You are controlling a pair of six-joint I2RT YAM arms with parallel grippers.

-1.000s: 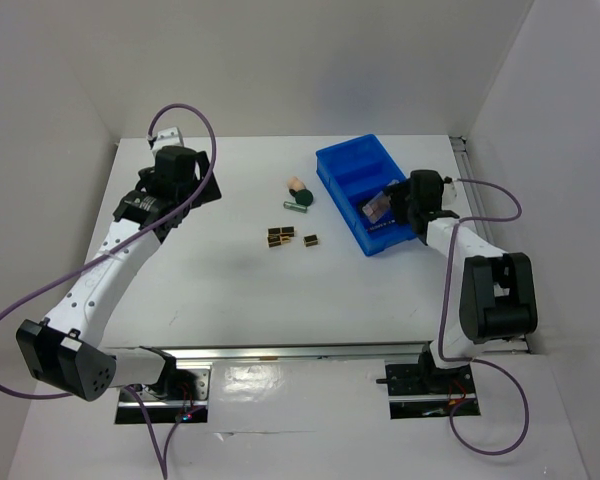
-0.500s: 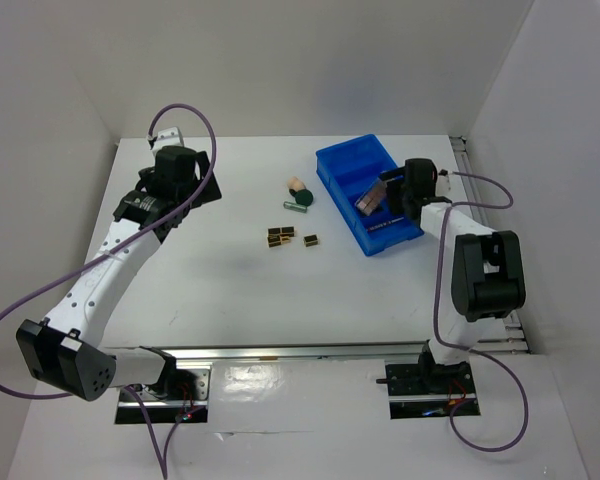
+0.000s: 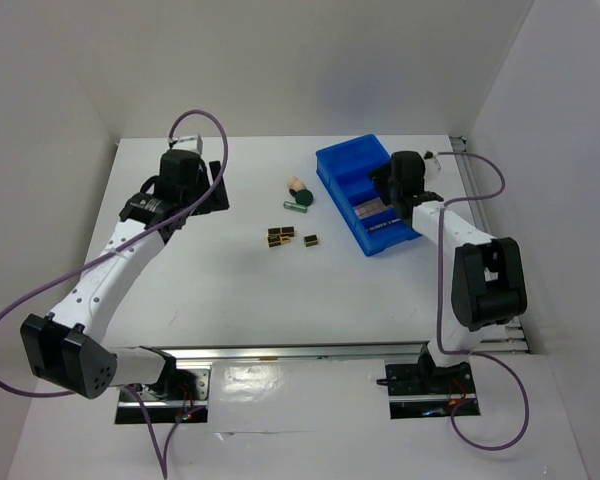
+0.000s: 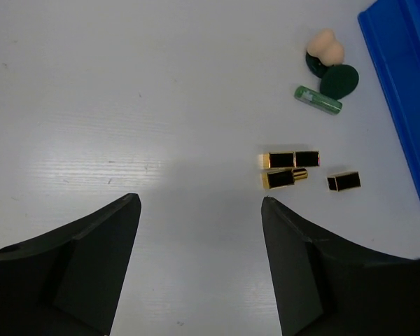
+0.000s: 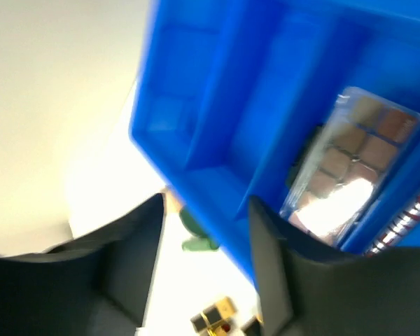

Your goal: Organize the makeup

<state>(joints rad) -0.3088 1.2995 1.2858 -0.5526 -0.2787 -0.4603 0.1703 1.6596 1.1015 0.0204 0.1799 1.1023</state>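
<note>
Four short black-and-gold lipstick tubes (image 4: 280, 159) loose on the white table (image 4: 126, 105): three touching in a cluster, the fourth just beside them on the side toward the large blue plastic bin (image 3: 352, 165). Farther back, near the bin's left wall, a slim green tube (image 4: 318, 99), a dark green round piece (image 4: 339, 80) just behind it, and a beige peanut-shaped sponge (image 4: 325, 47) touching a second dark green disc (image 4: 312, 63).

Inside the bin, in its nearer half as seen from above, a pinkish-brown palette (image 5: 343, 164) under a clear lid. Too blurred in the right wrist view to tell whether flat or leaning.

Left gripper (image 4: 199, 203) hanging over bare table to the left of the lipsticks. Black fingers (image 4: 98, 259) spread wide, nothing between them.

Right gripper (image 5: 206, 206) poised over the bin, close above the palette. Fingers likewise parted and empty, with the bin's blue wall, a strip of table, something green and blurred, and black-and-gold lipstick showing in the gap. At the lower right edge of that view, a red-striped patch (image 5: 406, 224), too blurred to name.
</note>
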